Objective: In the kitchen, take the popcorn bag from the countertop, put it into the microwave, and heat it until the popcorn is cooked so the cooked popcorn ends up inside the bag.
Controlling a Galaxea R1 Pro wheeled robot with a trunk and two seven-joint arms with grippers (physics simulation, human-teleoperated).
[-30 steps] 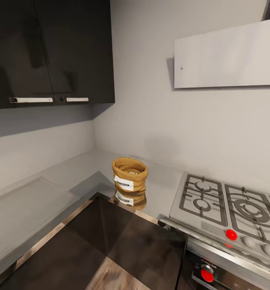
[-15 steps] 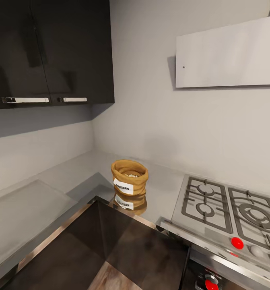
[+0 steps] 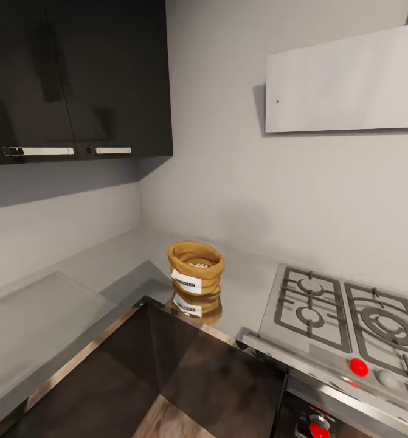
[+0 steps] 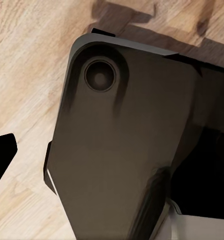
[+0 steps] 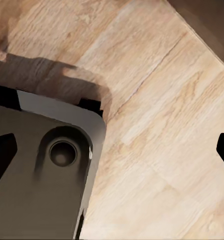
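Note:
The popcorn bag, an orange-brown sack with a rolled rim and a white label, stands upright on the light-grey countertop near the inner corner. Pale popcorn kernels show inside its mouth. The microwave is out of view. In the left wrist view my left gripper hangs open over the robot's dark base and the wood floor, one black fingertip at the picture's edge. In the right wrist view my right gripper is open above the wood floor, with nothing between its fingertips.
A gas hob with grates and a red knob sits right of the bag. Dark wall cabinets hang over the counter's left run, a pale hood over the hob. Dark lower cabinet fronts meet below the counter's corner.
The head camera shifted slightly a second ago, so the whole picture moved a little; since half a second ago it holds still. The bag has not moved.

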